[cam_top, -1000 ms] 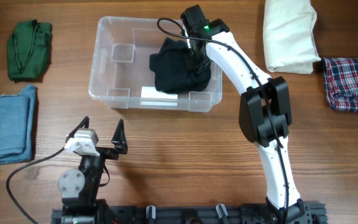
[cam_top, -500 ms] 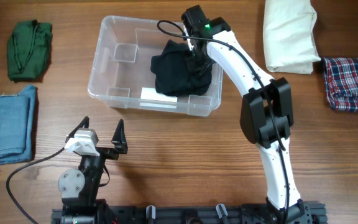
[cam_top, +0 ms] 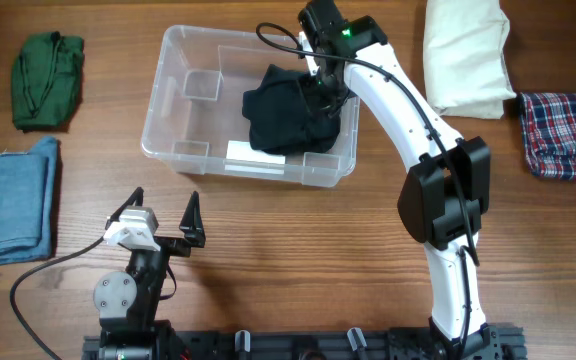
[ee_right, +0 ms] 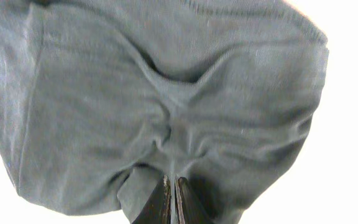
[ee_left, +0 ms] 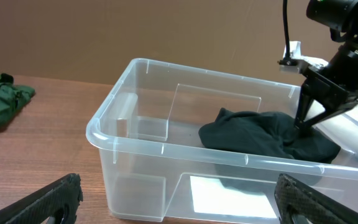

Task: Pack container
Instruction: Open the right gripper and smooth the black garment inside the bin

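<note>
Two slim fingertips [ee_right: 165, 202] of the right jaws meet with no gap between them: the jaws are closed. Their points press into a dark cloth [ee_right: 154, 106] whose wrinkles run in toward them. Whether a fold is caught between them I cannot tell.

The cloth lies bunched under and around these jaws, in the right half of the container [cam_top: 154, 110], and reaches close to its right wall. Left of these jaws the container's floor is bare, with moulded blocks at the corners. A white label [cam_top: 255, 152] sits on the base just on the robot's side of the cloth. The container stands on the counter [cam_top: 298, 240], under the right jaws and ahead of the left jaws, a little to their right.

The left jaws stand wide open and hold nothing. Their dark fingers [ee_left: 48, 196] are spread high over the counter near the robot's base, apart from the container's near wall and pointing at it.

Left of the left jaws a folded blue cloth [cam_top: 8, 200] lies at the counter's edge, with a green cloth [cam_top: 48, 80] beyond it. Well to the right of the right jaws lie a cream cloth [cam_top: 465, 55] and, nearer the robot, a plaid cloth [cam_top: 566, 135], both apart from the container.
</note>
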Robot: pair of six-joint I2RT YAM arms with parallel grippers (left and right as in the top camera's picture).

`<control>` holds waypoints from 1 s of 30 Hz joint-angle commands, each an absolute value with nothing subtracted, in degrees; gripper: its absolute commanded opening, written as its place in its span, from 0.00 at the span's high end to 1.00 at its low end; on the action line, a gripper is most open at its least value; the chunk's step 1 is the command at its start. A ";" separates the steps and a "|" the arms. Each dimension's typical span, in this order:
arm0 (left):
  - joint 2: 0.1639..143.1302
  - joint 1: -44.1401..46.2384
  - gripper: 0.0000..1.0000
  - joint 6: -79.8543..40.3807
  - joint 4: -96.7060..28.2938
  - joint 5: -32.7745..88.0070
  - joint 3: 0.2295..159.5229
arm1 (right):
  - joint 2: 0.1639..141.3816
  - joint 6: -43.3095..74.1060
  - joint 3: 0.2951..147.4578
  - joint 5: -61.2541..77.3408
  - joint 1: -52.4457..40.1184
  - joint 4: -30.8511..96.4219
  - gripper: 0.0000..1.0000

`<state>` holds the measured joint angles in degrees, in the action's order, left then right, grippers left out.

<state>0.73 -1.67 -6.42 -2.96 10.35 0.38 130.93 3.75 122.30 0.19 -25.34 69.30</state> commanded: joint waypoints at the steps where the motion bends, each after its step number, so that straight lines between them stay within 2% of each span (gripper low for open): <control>1: 0.32 -2.00 0.00 -6.87 -3.44 10.24 0.34 | 129.32 2.90 122.41 1.32 -25.58 71.11 0.96; 19: 0.32 -2.00 0.00 -6.87 -3.46 10.22 0.34 | 129.64 5.61 122.30 -8.25 -26.02 73.97 0.96; 30: 0.32 -2.00 0.00 -6.87 -3.44 10.22 0.34 | 133.38 5.98 122.17 -8.19 -26.83 73.78 0.96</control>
<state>0.73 -1.67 -6.42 -2.94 10.35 0.38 130.96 4.93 122.30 -6.72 -26.13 73.69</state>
